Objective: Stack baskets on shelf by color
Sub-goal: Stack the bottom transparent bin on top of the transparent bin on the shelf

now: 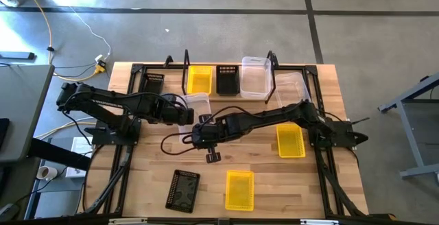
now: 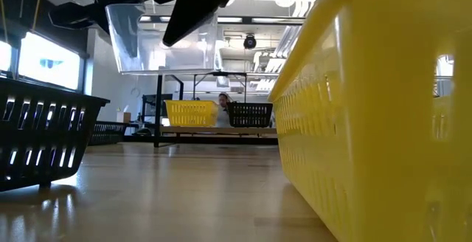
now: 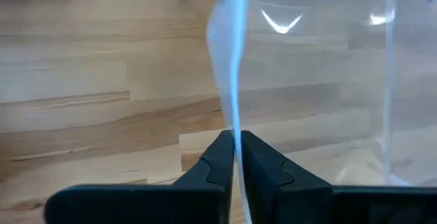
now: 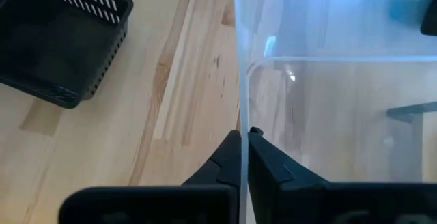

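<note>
Above the wooden table (image 1: pixel 137 184), both the left gripper (image 3: pixel 235 157) and right gripper (image 4: pixel 244 154) pinch one upright clear basket (image 2: pixel 158 39).

Bright overhead light; near yellow basket (image 2: pixel 383 116) blurred.

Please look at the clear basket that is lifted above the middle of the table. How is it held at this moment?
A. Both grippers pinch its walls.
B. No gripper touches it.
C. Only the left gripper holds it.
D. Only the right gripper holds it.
A: the left gripper has its fingers closed on one wall of the clear basket, and the right gripper pinches another wall in the same way.
</note>
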Robot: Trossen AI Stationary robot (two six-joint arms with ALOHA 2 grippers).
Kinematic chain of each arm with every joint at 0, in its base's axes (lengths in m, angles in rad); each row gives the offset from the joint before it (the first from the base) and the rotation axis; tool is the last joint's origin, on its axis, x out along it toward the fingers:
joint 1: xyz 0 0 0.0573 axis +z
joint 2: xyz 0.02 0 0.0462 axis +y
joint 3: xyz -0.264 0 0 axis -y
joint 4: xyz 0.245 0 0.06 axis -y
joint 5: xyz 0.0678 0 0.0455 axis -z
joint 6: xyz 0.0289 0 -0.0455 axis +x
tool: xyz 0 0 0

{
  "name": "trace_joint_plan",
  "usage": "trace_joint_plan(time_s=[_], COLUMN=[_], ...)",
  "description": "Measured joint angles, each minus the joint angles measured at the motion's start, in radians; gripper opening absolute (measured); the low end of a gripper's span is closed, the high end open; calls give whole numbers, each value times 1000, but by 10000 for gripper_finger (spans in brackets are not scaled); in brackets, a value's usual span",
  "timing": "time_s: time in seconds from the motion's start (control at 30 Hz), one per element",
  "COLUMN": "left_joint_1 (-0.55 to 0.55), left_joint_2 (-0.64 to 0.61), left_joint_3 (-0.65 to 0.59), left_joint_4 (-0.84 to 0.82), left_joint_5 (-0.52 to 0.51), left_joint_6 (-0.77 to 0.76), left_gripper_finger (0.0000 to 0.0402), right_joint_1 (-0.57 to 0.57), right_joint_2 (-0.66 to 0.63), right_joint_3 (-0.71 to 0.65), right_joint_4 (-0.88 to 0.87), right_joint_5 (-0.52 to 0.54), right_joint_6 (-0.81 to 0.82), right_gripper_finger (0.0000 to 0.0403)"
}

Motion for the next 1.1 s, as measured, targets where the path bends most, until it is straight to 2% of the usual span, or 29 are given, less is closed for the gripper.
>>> trace_joint_plan(time_s=[0.23,0.57,0.77,1.1], left_joint_1=[-1,10,52,127], left_joint_2=[-1,-1,-14,-39], left_joint_3=[0,0,0,0], left_joint_4=[0,-3,-17,-6], left_joint_5=[28,34,49,49], left_joint_6=[31,177,283,440], left_gripper_finger=[82,166,184,186], right_joint_1=[6,11,30,64], right_joint_2=[0,-8,-17,-58], right_joint_3=[0,0,0,0], right_joint_4=[-21,-66,-172,-279], right_joint_5=[15,-3,2,27], right_joint_6=[54,207,302,385], right_gripper_finger=[0,0,0,0])
